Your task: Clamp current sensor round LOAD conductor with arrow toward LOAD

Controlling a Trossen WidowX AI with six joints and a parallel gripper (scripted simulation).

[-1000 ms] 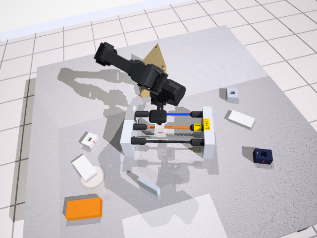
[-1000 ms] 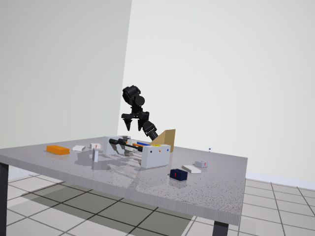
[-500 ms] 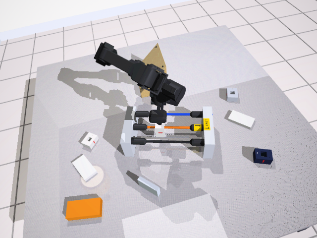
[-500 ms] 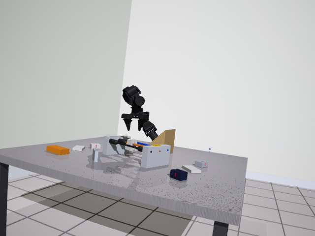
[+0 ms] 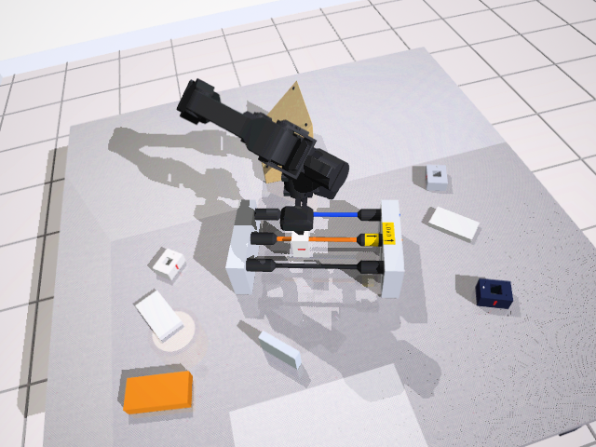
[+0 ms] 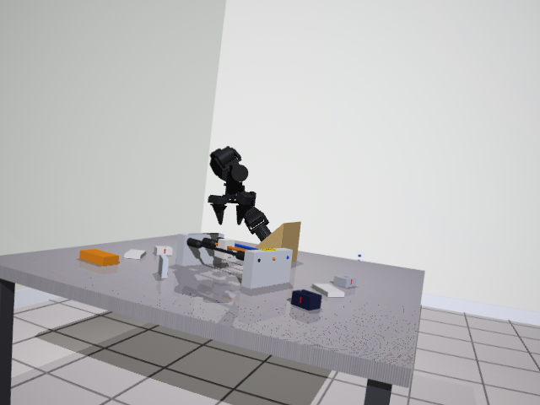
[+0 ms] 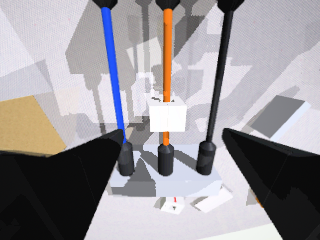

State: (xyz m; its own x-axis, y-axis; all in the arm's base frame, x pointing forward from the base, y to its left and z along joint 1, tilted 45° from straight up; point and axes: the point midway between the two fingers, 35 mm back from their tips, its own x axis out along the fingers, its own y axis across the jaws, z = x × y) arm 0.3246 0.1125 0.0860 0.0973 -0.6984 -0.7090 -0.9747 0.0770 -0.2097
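1. Pale tiled floor surrounds the speckled grey table [image 5: 336, 87] [image 6: 209, 300], with off-white walls filling the upper part of the exterior frame.
2. My gripper [image 5: 296, 219] [image 6: 229, 224] [image 7: 173, 133] is spread wide, nothing between my fingers; in the exterior frame I hang above the conductors.
3. Near the centre of the top frame, the white sensor [image 5: 300, 245] [image 6: 225, 245] [image 7: 166, 117] sits round the orange conductor [image 5: 334, 239] [image 6: 235, 249] [image 7: 168, 55], between the blue and black ones.
4. I see it as a small, boxy block, a fine seam down the face in my wrist view and a short red mark on another side. I cannot tell whether it is latched, nor which way its arrow points.
5. Right of centre in the top frame, I read "LOAD" beside an arrow on a yellow label [image 5: 388, 234] [image 6: 267, 250]; a yellow band [image 5: 371, 239] on the orange conductor's black end bears another arrow.
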